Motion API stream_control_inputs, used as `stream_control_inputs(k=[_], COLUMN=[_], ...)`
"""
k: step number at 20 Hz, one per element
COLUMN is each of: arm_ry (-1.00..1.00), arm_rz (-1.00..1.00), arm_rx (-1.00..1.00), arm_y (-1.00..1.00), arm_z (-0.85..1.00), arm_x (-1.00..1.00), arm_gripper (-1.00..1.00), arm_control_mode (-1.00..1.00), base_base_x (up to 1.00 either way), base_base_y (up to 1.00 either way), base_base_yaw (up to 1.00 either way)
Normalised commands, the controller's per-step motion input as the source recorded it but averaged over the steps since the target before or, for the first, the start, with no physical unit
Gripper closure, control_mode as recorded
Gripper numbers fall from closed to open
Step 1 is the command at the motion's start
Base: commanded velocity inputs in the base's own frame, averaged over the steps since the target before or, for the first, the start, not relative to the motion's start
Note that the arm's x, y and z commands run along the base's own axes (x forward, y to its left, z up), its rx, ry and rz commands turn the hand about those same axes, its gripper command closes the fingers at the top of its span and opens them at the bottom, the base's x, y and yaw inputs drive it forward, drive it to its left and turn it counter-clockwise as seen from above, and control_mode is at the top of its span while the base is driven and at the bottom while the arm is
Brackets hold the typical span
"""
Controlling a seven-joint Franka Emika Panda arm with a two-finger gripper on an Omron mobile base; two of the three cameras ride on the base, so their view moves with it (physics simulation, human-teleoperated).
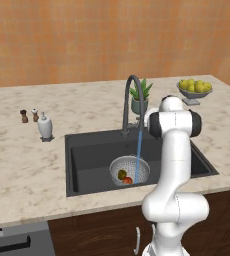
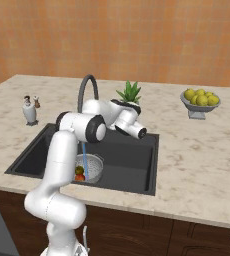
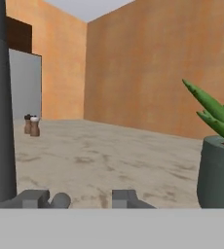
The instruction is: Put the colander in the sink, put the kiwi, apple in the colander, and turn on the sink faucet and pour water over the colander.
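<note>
We judge the colander [image 1: 130, 170] stiff, light metal, best taken by its rim; it sits in the sink [image 1: 87, 155] under the water [image 1: 139, 155], holding the kiwi [image 1: 122, 174] and apple [image 1: 128, 180], both firm, smooth and likely slippery wet. The faucet [image 1: 129, 102] lever shows between our fingers in the hand view. In the hand view our fingers [image 3: 34, 198] stand apart and empty, low over the tabletop [image 3: 109, 160] beside a potted plant [image 3: 220, 165]; how wide, we cannot tell.

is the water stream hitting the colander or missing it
Touching. In the left base view the water drops from the sink faucet and ends inside the colander, beside the kiwi and apple.
</note>
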Motion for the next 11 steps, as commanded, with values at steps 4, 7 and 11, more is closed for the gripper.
stream_control_inputs(k=[4,7,11], arm_ry=[0.00,0.00,0.02], arm_rz=[0.00,0.00,0.00], arm_rx=[0.00,0.00,0.00], arm_y=[-0.62,-0.49,-0.24], arm_z=[-0.20,-0.09,-0.06], arm_x=[0.00,-0.01,-0.05], arm_gripper=[1.00,1.00,1.00], arm_control_mode=[-1.00,-1.00,-1.00], base_base_x=[0.00,0.00,0.00], base_base_y=[0.00,0.00,0.00], base_base_yaw=[0.00,0.00,0.00])
